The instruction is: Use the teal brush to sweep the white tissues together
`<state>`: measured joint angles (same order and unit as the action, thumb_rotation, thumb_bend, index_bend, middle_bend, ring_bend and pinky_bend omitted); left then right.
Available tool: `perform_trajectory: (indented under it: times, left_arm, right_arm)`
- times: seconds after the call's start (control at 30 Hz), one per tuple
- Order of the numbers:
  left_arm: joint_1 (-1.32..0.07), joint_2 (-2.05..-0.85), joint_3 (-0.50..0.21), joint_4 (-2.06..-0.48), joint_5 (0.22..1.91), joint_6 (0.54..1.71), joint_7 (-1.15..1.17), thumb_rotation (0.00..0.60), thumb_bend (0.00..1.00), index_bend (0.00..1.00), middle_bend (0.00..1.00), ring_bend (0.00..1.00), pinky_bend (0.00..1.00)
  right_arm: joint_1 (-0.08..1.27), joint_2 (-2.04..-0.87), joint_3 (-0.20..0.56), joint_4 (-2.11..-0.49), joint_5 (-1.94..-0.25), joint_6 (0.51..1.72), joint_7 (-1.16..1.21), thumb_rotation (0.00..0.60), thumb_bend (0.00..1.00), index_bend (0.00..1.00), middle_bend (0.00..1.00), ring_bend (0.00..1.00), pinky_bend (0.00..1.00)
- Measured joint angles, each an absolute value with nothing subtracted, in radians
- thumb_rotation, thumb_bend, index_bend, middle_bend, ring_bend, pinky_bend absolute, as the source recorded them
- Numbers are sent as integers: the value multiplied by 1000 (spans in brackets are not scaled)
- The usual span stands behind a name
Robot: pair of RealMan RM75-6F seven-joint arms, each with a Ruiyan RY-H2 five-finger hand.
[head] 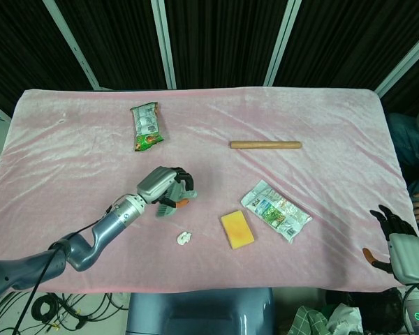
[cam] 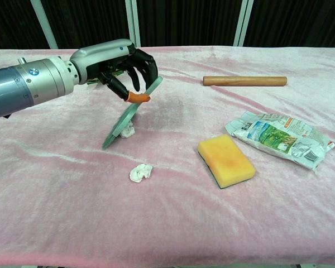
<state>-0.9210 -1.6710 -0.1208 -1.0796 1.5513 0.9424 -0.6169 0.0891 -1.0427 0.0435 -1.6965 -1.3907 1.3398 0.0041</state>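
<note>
We're looking at a pink velvet-draped table [head: 321, 112], dark ribbed wall panels [head: 223, 38] behind, cables [head: 52, 307] on the floor

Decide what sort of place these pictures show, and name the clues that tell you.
Probably a robot test or lab bench rather than a home. A table under a pink cloth stands before dark panelled walls, loose cables lie on the floor, and unrelated props like a sponge and wooden rod are scattered about.
</note>
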Motion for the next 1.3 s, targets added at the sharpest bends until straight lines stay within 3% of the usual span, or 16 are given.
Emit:
perform_trajectory:
  times: [0.23, 0.53, 0.8, 1.3]
  left_arm:
    - [-919, -1652, -130, -1125, 1552, 976, -616, 600, 438, 677, 667, 340, 420]
    - [-900, -1523, -174, -1342, 1476, 967, -585, 600, 438, 677, 668, 343, 419]
    - [-892, -1449, -208, -1494, 1427, 915, -762, 600, 438, 682, 676, 346, 419]
    - [-910, -1575, -160, -1448, 1577, 980, -992, 600, 437, 704, 700, 374, 445]
  right_arm:
    - [90, -1042, 44, -1698, -1386, 1335, 4, 600, 204, 163, 70, 136, 190]
    - [93, -1039, 39, -1698, -1395, 1330, 5, 600, 201, 163, 70, 135, 190]
    - [92, -1038, 39, -1699, -1394, 1331, 4, 600, 201, 163, 69, 135, 190]
    - [93, -1037, 40, -1700, -1388, 1328, 4, 600, 202, 163, 70, 135, 190]
